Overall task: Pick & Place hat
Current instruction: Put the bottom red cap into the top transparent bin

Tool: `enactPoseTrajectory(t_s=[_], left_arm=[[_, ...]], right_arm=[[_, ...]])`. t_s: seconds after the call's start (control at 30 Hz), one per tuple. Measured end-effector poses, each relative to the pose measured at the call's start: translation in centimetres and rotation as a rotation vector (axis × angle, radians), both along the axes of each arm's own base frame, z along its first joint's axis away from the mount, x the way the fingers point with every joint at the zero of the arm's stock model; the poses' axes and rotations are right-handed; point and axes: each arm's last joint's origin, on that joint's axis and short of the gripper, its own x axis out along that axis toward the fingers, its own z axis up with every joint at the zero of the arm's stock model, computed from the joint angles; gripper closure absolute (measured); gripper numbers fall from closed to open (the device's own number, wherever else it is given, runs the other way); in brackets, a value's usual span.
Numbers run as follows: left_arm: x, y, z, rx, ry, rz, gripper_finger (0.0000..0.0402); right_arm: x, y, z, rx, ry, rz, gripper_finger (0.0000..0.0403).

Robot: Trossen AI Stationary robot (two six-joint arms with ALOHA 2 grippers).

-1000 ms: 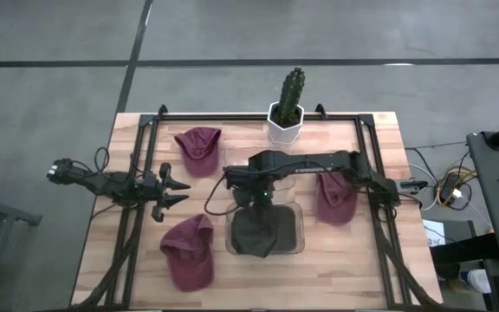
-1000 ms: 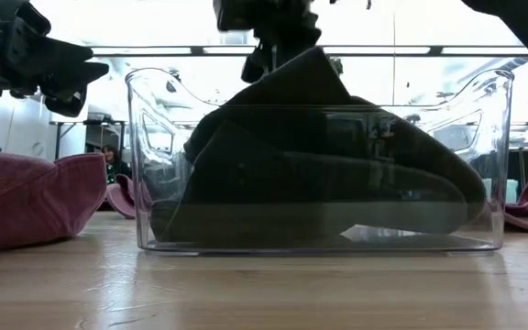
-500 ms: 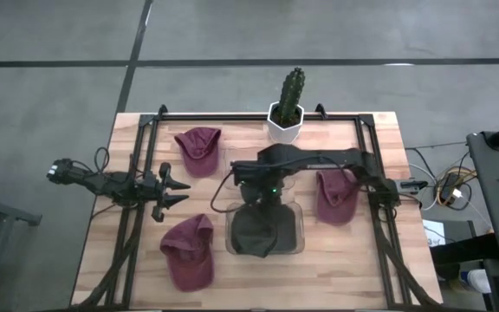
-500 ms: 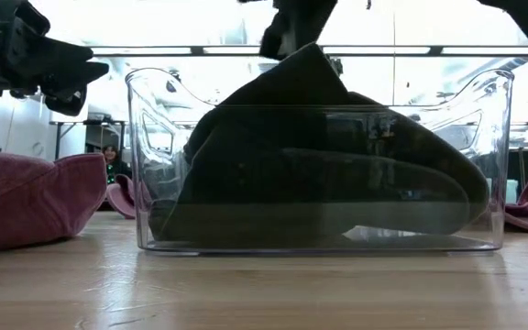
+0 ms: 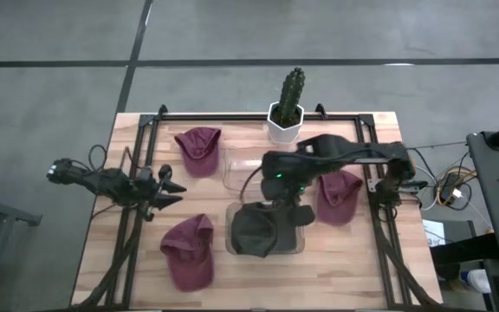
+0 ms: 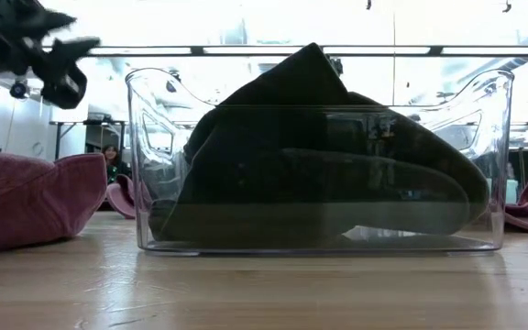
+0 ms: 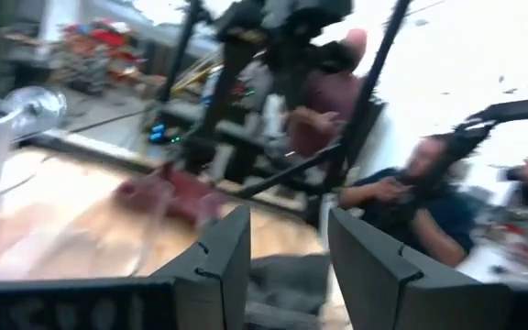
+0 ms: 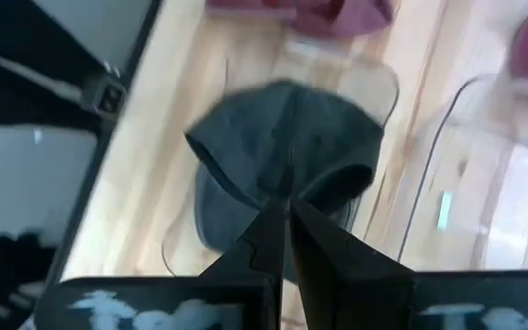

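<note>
A dark grey hat [image 5: 256, 232] lies in a clear bin [image 5: 301, 245]. In the low view the dark hat [image 6: 319, 165] rests on the floor of the bin [image 6: 143, 156], and its crown peak stands above the rim. My right gripper [image 5: 290, 211] hangs over the bin's far right part. In the right wrist view that gripper [image 8: 287, 205] is shut above the hat [image 8: 282, 137], with nothing between the fingers. My left gripper [image 5: 178, 191] hovers open over the table's left part; its own view [image 7: 287, 240] shows the gap.
Three maroon hats lie on the table: far left [image 5: 197, 149], near left [image 5: 187, 251] and right [image 5: 337, 196]. A cactus in a white pot [image 5: 286, 111] stands at the far edge. A second clear bin [image 5: 237, 166] sits behind the first. People show beyond the table [image 7: 420, 197].
My right gripper has left the dark hat's crown peak, risen out of the low view and moved a little toward the table's right. The hat has stayed in the bin. My left gripper has shifted a little toward the left edge and upward.
</note>
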Motion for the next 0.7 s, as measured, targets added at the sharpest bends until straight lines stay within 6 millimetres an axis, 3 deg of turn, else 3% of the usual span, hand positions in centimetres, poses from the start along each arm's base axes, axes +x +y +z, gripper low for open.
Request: enactPoseTrajectory(t_s=[0.27,0.47,0.7], left_arm=[[-0.9,0.0,3.8,0.044,-0.083,-0.089,0.0262],[-1.0,0.0,5.9,0.051,0.068,-0.096,0.0262],[0.0,-0.3,9.5,-0.016,0.256,-0.106,0.0262]], right_arm=[[-5.3,-0.9,0.0,0.024,-0.158,-0.183,0.0385],[-9.7,-1.3,-1.5,0.13,-0.362,-0.257,0.0385],[-13.6,-1.9,-4.6,0.231,-0.581,-0.285,0.0385]])
